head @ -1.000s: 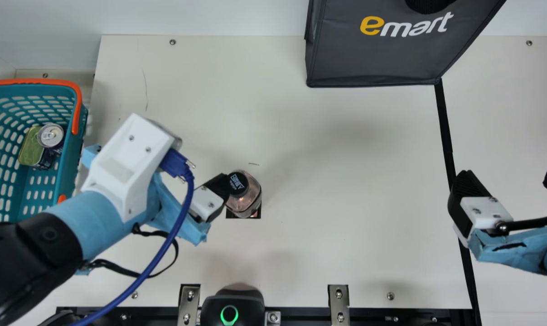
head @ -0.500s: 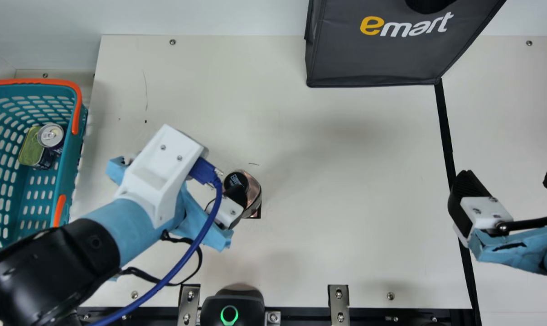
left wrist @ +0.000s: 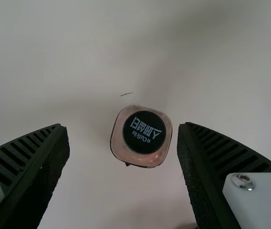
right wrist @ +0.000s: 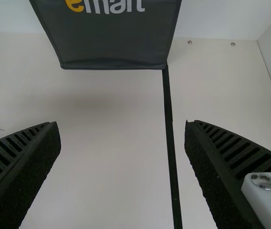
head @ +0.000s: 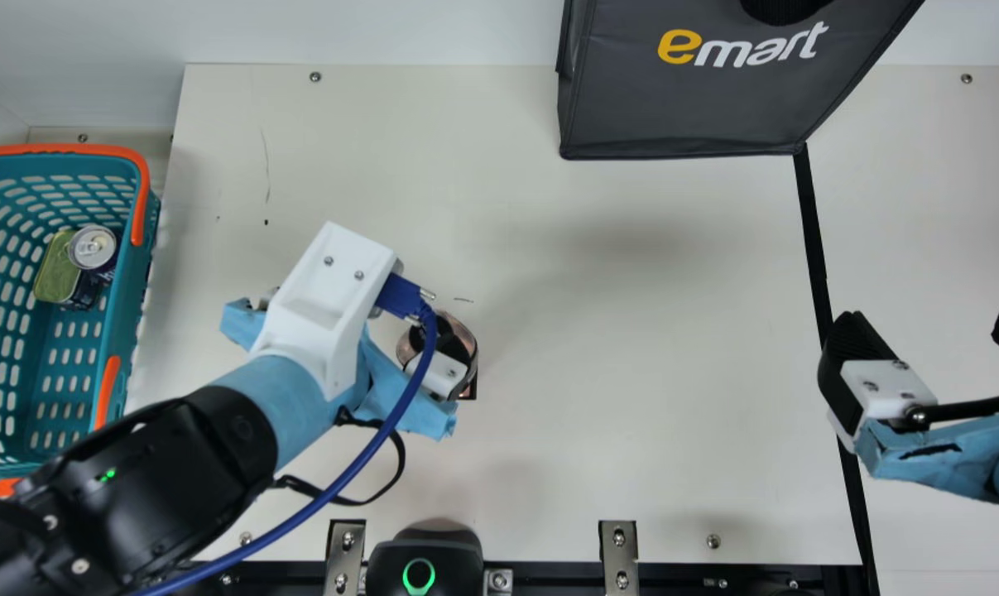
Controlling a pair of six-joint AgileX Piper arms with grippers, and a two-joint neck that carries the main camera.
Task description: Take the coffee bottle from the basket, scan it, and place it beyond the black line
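While my left end effector [head: 375, 306] gapes, the basket [head: 133, 298] holds a can [head: 93, 247] and probably a tin [head: 54, 273].

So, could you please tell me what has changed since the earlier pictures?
My left claw has moved right in the main view, over the coffee bottle, with its fingers apart and not gripping it. The bottle, right claw, basket and bag stayed put.

Your bench [head: 673, 356] lies in bright, diffuse light; soft grey shadows spread across its middle and toward its near edge; your left wrist view looks dimmer.
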